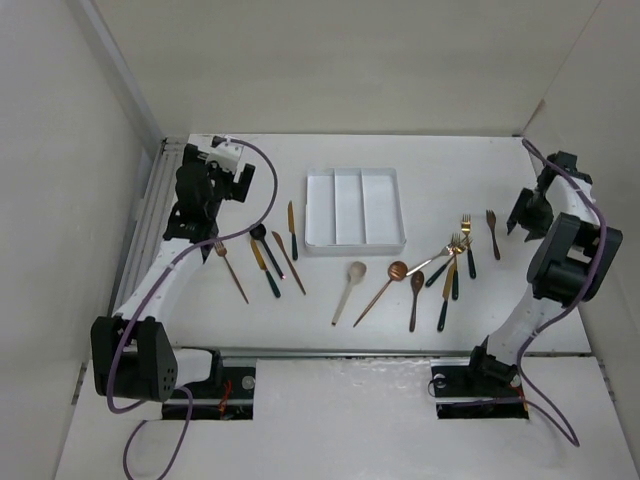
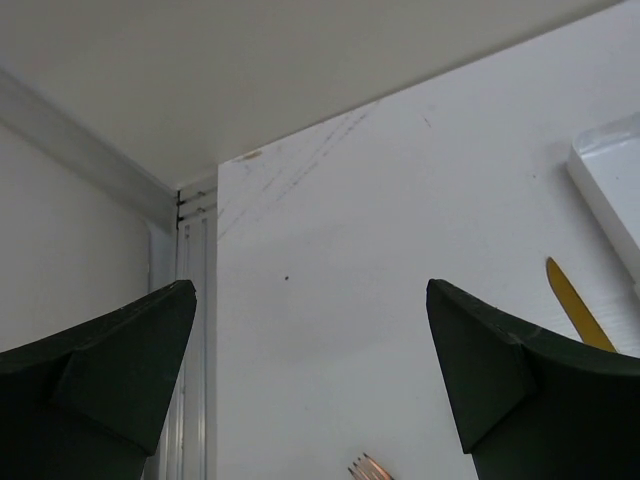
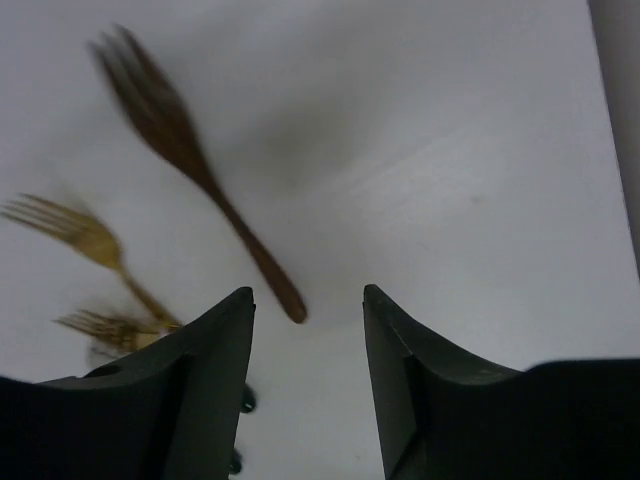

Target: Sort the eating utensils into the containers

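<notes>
While left jaws and right jaws gape empty, forks (image 3: 190, 160) lie near the latter.

Tray (image 1: 355, 246) sits mid-counter (image 1: 450, 170), toward the rear. Left cluster (image 1: 292, 230) of utensils lies beside its left wall; right cluster (image 1: 455, 270) lies front-right of it. Three spoons (image 1: 357, 270) lie before the tray, between clusters. Lone fork (image 1: 493, 235) lies rightmost.
</notes>
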`<state>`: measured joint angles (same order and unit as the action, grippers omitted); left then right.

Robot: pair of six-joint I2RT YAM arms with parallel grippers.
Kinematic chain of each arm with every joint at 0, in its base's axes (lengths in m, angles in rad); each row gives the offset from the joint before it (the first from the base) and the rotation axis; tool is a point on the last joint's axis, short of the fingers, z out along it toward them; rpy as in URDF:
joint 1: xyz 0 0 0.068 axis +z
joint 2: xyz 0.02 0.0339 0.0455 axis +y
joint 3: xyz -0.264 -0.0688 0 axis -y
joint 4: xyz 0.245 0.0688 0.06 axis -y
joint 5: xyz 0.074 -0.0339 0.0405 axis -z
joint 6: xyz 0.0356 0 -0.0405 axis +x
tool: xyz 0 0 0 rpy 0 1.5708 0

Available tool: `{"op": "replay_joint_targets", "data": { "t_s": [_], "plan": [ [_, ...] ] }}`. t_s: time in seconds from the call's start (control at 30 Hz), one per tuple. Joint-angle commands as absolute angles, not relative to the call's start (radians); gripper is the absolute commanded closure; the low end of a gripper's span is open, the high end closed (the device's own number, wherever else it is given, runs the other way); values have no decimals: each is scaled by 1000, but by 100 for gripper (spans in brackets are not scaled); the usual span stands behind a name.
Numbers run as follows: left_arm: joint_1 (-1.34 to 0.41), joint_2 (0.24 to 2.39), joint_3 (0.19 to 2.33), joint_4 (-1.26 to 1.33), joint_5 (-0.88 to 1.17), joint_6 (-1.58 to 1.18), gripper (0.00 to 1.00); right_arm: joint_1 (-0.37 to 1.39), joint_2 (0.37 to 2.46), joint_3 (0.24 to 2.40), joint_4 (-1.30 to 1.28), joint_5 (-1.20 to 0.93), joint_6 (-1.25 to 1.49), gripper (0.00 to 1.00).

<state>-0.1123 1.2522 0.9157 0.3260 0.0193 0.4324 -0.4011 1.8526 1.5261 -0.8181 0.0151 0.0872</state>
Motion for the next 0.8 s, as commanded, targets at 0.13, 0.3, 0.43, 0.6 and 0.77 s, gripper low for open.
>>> {"op": "replay_joint_targets", "data": {
  "t_s": [0.13, 0.3, 0.43, 0.6, 0.77],
  "plan": [
    [-167, 1218, 861, 330, -48, 403, 0, -420, 1913, 1597, -936, 68, 61, 48],
    [-167, 1209, 841, 330, -48, 403, 0, -420, 1970, 1599, -917, 26, 15, 48],
    [-167, 1209, 841, 330, -48, 403, 0, -420, 1970, 1578, -875, -8, -9, 46],
    [-167, 1239, 853, 321, -38, 403, 0, -326, 2012, 1620, -874, 23, -40, 46],
    [-167, 1258, 885, 321, -20, 403, 0, -242, 2101, 1641, -883, 104, -49, 52]
  ]
}}
